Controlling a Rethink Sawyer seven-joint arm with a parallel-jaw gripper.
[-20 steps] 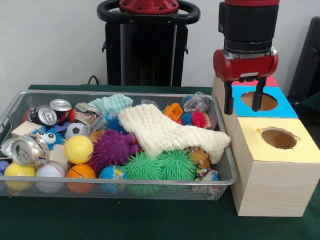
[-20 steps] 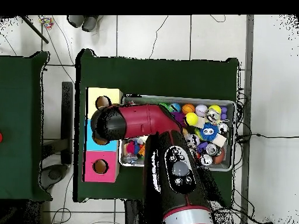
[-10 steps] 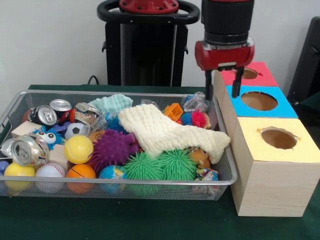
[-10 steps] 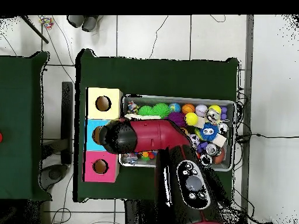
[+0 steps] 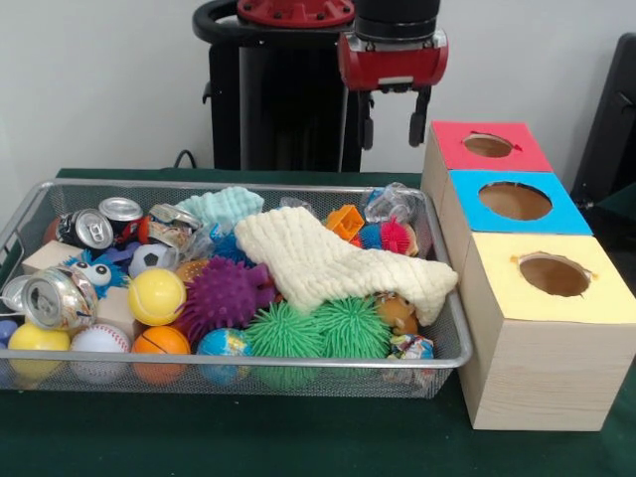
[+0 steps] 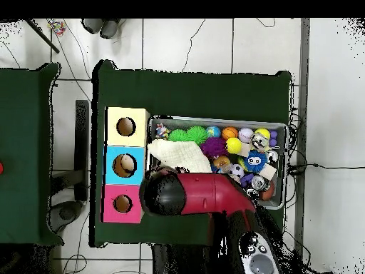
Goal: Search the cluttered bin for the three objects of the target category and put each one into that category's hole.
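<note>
Tool (image 5: 393,117) hangs empty with fingers apart above the far right end of the wire bin (image 5: 60,194), beside the three boxes (image 5: 542,298) whose holes await the buried targets.

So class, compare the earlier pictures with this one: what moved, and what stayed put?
The gripper has swung away from above the blue box toward the far end of the wire bin, rising as it went. Its fingers are open and empty throughout. The cloth, balls and cans in the bin have not shifted.
</note>
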